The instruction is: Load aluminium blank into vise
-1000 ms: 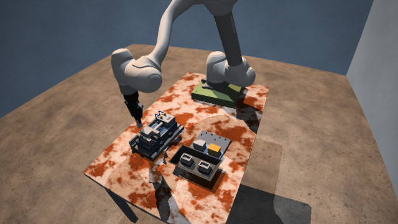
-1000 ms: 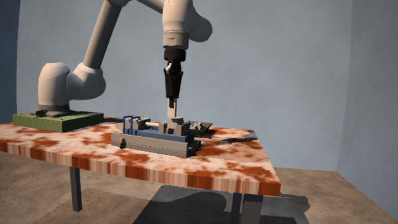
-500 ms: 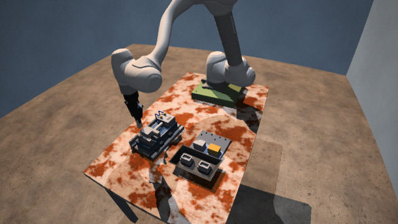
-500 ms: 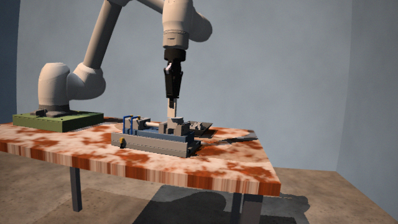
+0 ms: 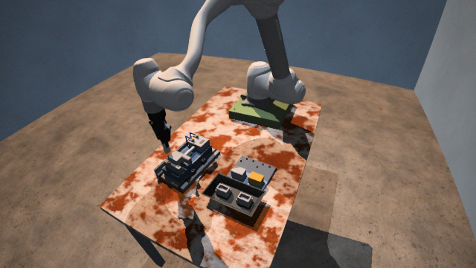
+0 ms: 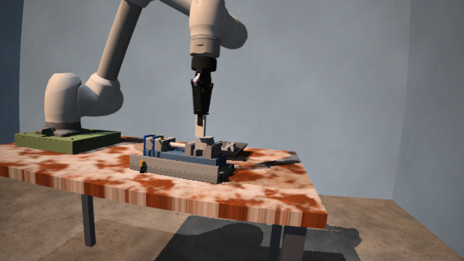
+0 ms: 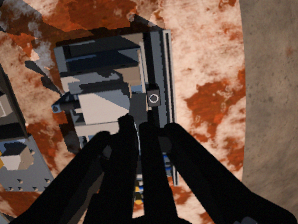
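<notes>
- Claw (image 5: 166, 148) (image 6: 200, 131) (image 7: 140, 104), black with jointed fingers and pale tips, points down at the vise, closed, its fingers drawn together!
- Vise (image 5: 183, 184) (image 6: 174, 167) (image 7: 161, 65) sits below: a long grey base, blue-toned body and squared metal jaws.
- Up at the jaw end, a pale grey, smooth-faced aluminium blank (image 5: 178, 157) (image 6: 204, 141) (image 7: 102, 107) shows its top above the jaws; whether it lies flat on the bars or meets the stop, I cannot tell.
- Behind it, a pale round piston rod (image 5: 189, 150) (image 6: 177, 145) runs to a boxy grey block (image 5: 201, 142) (image 6: 164, 143) with bent blue hoses.
- Across on the grey, pin-studded infeed plate (image 5: 265, 168) (image 7: 35, 175), a matt grey aluminium blank (image 5: 239, 173) and a yellow brass blank (image 5: 256, 179) stand apart.
- Just beside the plate, two grey finished parts, one (image 5: 223, 190) near the vise side, the other (image 5: 245, 200) farther off, sit pocket up in the dark, straight-walled outfeed tray (image 5: 231, 203).
- Under everything, the worktop (image 5: 156, 212) (image 6: 163, 185) (image 7: 205, 75) wears rusty orange blotches over cream.
</notes>
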Controlling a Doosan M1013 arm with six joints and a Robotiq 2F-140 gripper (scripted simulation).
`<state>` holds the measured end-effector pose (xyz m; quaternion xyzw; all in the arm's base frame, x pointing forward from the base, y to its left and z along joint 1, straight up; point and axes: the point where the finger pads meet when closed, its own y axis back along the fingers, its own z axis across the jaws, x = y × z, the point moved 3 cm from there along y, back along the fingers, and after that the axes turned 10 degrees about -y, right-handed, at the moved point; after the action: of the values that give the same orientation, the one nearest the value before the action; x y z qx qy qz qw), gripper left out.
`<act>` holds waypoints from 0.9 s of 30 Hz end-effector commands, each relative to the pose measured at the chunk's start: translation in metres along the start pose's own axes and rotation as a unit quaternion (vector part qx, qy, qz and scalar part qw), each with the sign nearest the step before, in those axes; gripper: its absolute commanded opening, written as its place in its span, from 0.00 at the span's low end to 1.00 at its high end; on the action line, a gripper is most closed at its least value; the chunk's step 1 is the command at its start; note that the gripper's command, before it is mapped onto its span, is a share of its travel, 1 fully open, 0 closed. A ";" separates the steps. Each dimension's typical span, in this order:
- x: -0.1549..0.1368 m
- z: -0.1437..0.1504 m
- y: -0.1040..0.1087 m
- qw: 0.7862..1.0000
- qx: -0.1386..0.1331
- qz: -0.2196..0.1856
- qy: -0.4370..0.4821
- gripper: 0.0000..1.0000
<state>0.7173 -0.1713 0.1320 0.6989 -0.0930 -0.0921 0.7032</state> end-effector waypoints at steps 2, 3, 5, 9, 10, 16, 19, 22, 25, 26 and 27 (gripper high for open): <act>-0.001 0.003 -0.004 1.000 0.000 -0.002 0.000 0.00; -0.001 0.003 -0.004 1.000 0.000 -0.002 0.000 0.00; -0.001 0.003 -0.004 1.000 0.000 -0.002 0.000 0.00; -0.001 0.003 -0.004 1.000 0.000 -0.002 0.000 0.00; -0.001 0.003 -0.004 1.000 0.000 -0.002 0.000 0.00; -0.001 0.004 -0.004 1.000 0.000 -0.002 0.000 0.00; -0.001 0.005 -0.004 1.000 0.000 -0.002 0.000 0.00; -0.001 0.006 -0.004 1.000 0.000 -0.002 0.000 0.00; -0.001 0.007 -0.004 1.000 0.000 -0.002 0.000 0.00; -0.001 0.007 -0.004 1.000 0.000 -0.002 0.000 0.00; -0.001 0.007 -0.004 1.000 0.000 -0.002 0.000 0.00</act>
<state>0.7159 -0.1738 0.1313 0.6989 -0.0925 -0.0922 0.7032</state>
